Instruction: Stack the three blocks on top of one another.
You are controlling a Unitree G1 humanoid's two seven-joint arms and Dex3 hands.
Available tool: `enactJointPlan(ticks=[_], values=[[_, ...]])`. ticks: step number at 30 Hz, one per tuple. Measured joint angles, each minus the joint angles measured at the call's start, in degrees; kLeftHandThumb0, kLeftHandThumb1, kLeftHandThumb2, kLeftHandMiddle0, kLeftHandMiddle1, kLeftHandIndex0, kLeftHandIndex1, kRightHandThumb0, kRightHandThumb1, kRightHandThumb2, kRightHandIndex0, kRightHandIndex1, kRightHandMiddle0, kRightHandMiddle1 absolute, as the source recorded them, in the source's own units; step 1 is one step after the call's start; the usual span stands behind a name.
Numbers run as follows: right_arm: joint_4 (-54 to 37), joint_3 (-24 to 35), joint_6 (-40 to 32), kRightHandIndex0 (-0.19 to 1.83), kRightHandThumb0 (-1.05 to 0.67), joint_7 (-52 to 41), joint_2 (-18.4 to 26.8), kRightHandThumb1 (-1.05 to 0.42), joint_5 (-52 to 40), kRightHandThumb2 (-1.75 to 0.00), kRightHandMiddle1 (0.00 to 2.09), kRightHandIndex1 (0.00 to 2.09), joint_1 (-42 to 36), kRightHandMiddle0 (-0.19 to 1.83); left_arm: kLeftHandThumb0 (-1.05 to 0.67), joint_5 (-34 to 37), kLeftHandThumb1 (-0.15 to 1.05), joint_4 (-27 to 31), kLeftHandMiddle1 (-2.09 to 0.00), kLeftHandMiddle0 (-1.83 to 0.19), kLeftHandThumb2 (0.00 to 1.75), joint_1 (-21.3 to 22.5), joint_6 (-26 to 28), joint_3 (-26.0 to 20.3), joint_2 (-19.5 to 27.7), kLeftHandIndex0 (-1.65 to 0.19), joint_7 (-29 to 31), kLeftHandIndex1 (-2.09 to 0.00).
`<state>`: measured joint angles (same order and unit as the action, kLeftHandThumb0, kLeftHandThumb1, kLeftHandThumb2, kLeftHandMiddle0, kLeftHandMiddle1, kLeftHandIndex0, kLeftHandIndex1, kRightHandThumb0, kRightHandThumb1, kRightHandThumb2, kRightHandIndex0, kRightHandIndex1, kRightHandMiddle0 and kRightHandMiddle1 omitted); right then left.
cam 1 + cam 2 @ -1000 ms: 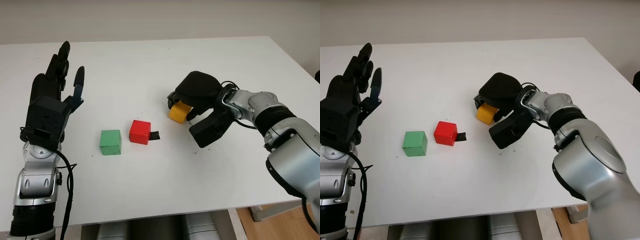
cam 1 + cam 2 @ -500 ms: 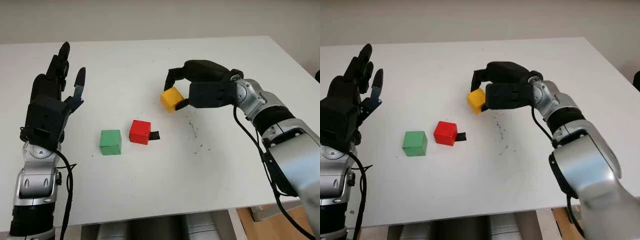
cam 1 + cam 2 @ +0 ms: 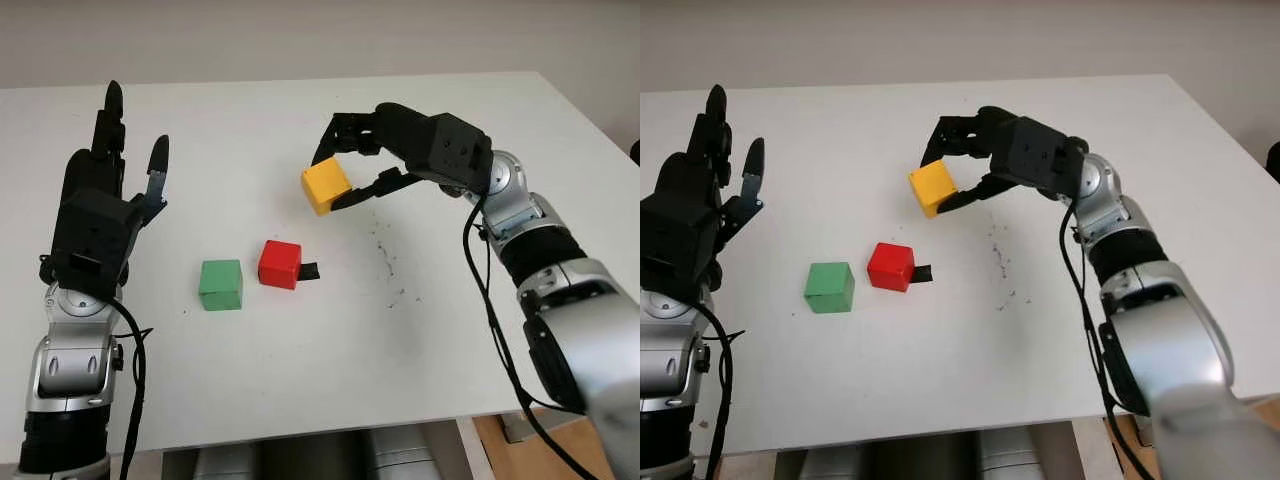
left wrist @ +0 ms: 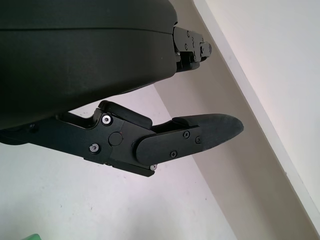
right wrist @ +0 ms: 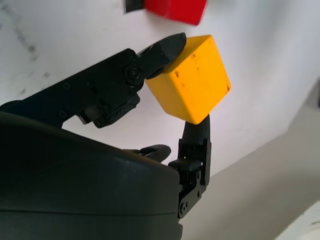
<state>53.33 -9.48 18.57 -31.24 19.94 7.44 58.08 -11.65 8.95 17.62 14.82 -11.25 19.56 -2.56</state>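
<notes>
We had our right hand (image 3: 352, 172) closed on the yellow block (image 3: 326, 187), pinching it between the fingertips (image 5: 169, 46) so that it hung tilted, clear of the white bench (image 3: 300, 360). The hand reached in from the right side, and the block sat at its far tip, toward the middle of the bench. Below and nearer to us than the held block lay the red block (image 3: 281, 264), flat on the bench with a small black tab (image 3: 310, 271) touching its side nearest the right hand. The green block (image 3: 221, 284) lay just beside the red one, on the side away from that hand, apart from it. Our left hand (image 3: 105, 205) was raised above the left part of the bench, open and holding nothing, well apart from all three blocks.
</notes>
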Motion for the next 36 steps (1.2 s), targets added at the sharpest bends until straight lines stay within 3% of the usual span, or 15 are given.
enactJointPlan(ticks=[8, 20, 28, 36], values=[[-17.9, 3.0, -21.7, 0.34, -0.48, -3.5, -3.8, -0.91, -8.5, -0.06, 1.58, 0.0, -8.1, 0.42, -0.68, 0.0, 1.05, 1.0, -0.05, 0.02, 0.64, -0.1, 0.5, 0.1, -0.2, 0.02, 0.0, -0.03], [-35.0, 2.1, -43.0, 0.3, -0.47, -3.5, -5.6, -0.94, -11.7, -0.06, 1.6, 0.01, -15.4, 0.38, -0.7, 0.1, 1.05, 2.1, -0.05, 0.03, 0.63, -0.6, 1.6, 0.2, -0.3, 0.03, 0.0, -0.03], [-42.4, 0.5, -52.1, 0.3, -0.44, 0.5, -6.2, -0.95, -11.2, -0.06, 1.65, 0.03, -16.3, 0.32, -0.67, -0.1, 1.05, 2.2, -0.06, 0.02, 0.64, -0.7, 1.7, 0.5, -0.5, 0.02, 0.0, -0.04], [-45.0, 0.5, -50.9, 0.32, -0.44, 7.0, -9.8, -0.95, -11.2, -0.05, 1.65, 0.04, -21.1, 0.31, -0.66, -0.2, 1.05, 2.2, -0.05, 0.02, 0.63, -0.7, 1.8, 0.9, -0.8, 0.02, -0.1, -0.04]])
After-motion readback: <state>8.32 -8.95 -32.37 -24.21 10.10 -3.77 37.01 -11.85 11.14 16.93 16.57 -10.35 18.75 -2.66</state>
